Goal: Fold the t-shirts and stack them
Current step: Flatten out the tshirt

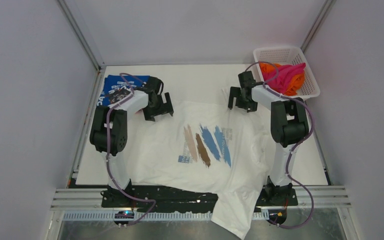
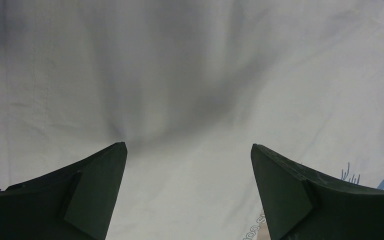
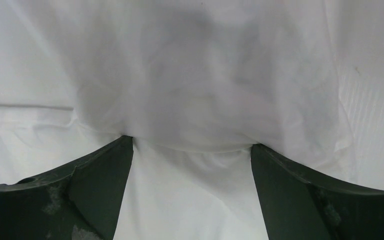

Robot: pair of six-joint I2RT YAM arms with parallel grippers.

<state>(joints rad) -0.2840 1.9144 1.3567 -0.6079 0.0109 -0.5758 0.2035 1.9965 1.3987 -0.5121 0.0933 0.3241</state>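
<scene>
1. Currently the white t-shirt [image 1: 200, 145] lies spread print-up on the desk [image 1: 195, 80], with one end hanging off the near edge by the right arm's base.
2. Left fingers [image 2: 95, 190] and right fingers [image 3: 95, 185] are both apart, holding nothing, low over its far edge.
3. Risk: a pinch catches the top layer only, so the fold skews.
4. Risk: the hanging end snags on the base or drags the shirt off.
5. Blue t-shirt [image 1: 115, 87] sits far-left; a sloppy lift could disturb it.

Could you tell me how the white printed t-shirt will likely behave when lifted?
Probably floppy: the white t-shirt lies creased, with one end drooping over the near edge of the table. Lifted at one corner, it would likely sag and trail. Pushed, it probably bunches rather than slides.
</scene>
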